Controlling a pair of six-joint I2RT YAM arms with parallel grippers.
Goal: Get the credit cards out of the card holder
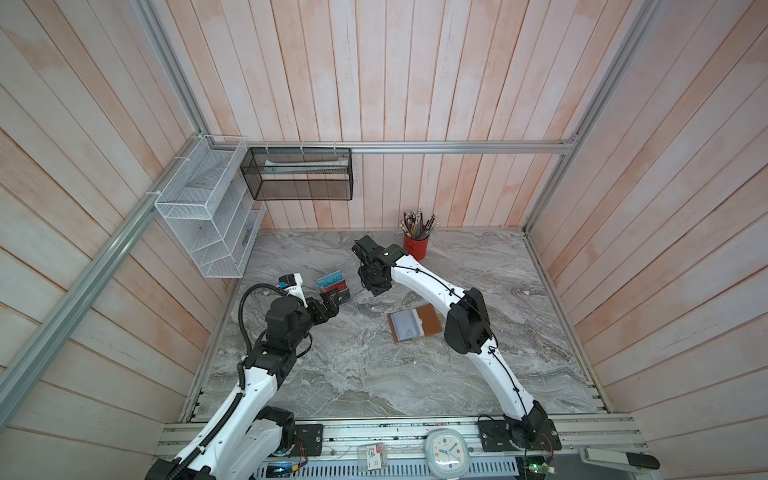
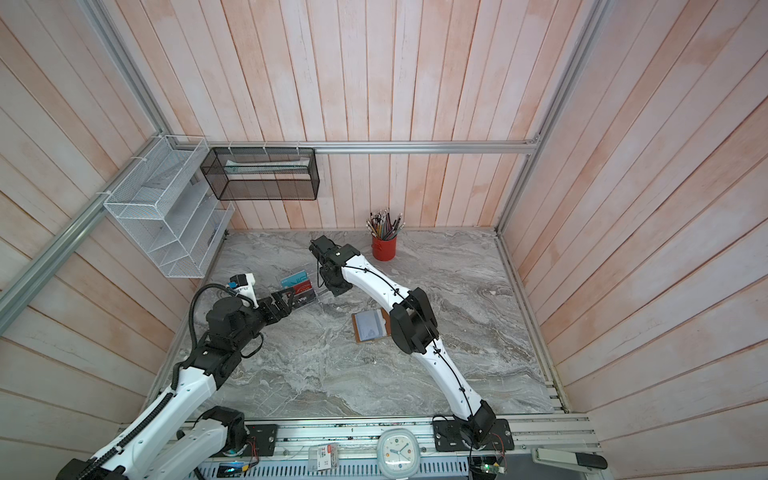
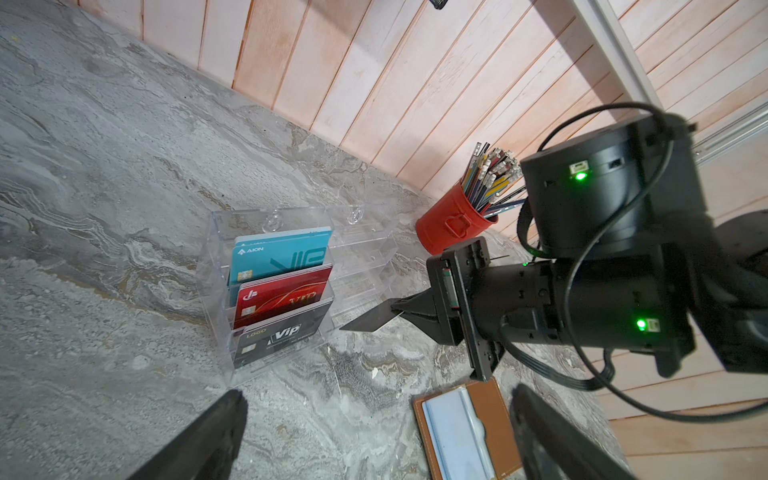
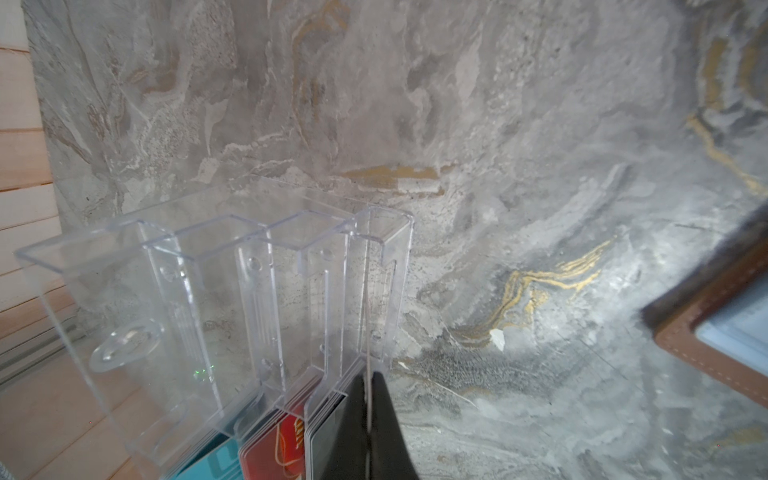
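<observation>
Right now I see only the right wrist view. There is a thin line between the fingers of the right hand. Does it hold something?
Observer: Yes. The left wrist view shows the right hand shut on a plain black card, seen flat.
Operator: Where is the left hand?
Observer: The left hand is open and empty, facing the clear rack.
Operator: And the card holder?
Observer: The card holder lies open on the table, sleeves up, untouched.
</observation>
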